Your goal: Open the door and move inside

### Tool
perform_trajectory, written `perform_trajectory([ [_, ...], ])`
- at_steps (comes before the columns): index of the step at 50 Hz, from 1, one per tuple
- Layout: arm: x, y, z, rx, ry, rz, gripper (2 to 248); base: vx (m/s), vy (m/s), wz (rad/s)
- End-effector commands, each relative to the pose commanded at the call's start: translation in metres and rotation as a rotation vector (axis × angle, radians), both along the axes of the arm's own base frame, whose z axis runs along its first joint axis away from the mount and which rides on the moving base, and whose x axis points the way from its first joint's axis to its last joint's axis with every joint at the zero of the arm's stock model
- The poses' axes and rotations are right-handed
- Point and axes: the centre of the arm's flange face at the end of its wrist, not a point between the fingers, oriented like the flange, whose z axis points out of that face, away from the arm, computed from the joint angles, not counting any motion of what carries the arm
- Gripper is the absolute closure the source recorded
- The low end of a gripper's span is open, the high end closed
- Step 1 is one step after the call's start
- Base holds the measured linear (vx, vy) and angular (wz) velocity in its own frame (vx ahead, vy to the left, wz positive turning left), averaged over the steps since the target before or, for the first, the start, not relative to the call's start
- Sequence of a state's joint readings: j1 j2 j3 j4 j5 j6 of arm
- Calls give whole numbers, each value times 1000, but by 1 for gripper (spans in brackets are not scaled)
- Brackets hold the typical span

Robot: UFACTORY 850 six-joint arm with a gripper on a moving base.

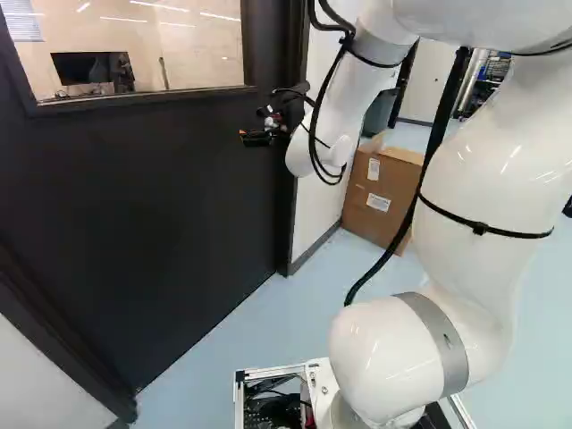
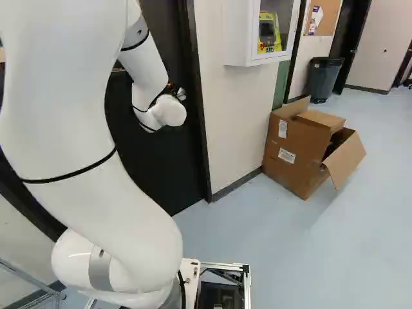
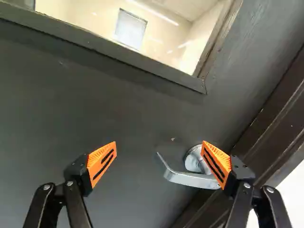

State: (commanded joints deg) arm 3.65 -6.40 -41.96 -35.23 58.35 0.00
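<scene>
Facing a dark door, closed in its frame, filling much of the left base view. Seeing its silver lever handle in the wrist view, mounted near the door's edge below the window corner. Finding that handle ahead of the end effector, appearing between two spread fingers but much nearer to one, and pointing its free end toward the other. Overlapping the handle's round base in that view with one of the orange pads; not telling whether touching it or just passing in front. Pinching nothing.

Stretching the white arm up from its base and forward to the door, trailing black cables along its outer part. Looking through the door's window into a lit room, spotting a dark monitor low behind the glass.

Meeting a pale wall just beside the door frame, bearing a white cabinet with a yellow device inside. Spotting an open cardboard box near that wall, resting on the pale blue floor. Noticing a dark bin farther back, under a corkboard at the top of the right base view.
</scene>
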Motion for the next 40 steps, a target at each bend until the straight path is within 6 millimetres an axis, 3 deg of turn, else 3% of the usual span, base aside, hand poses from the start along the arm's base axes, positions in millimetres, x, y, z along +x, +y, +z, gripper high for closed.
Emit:
perform_trajectory([
  [40, 19, 1, -45, -5, 87, -1, 3, 0, 0, 0],
])
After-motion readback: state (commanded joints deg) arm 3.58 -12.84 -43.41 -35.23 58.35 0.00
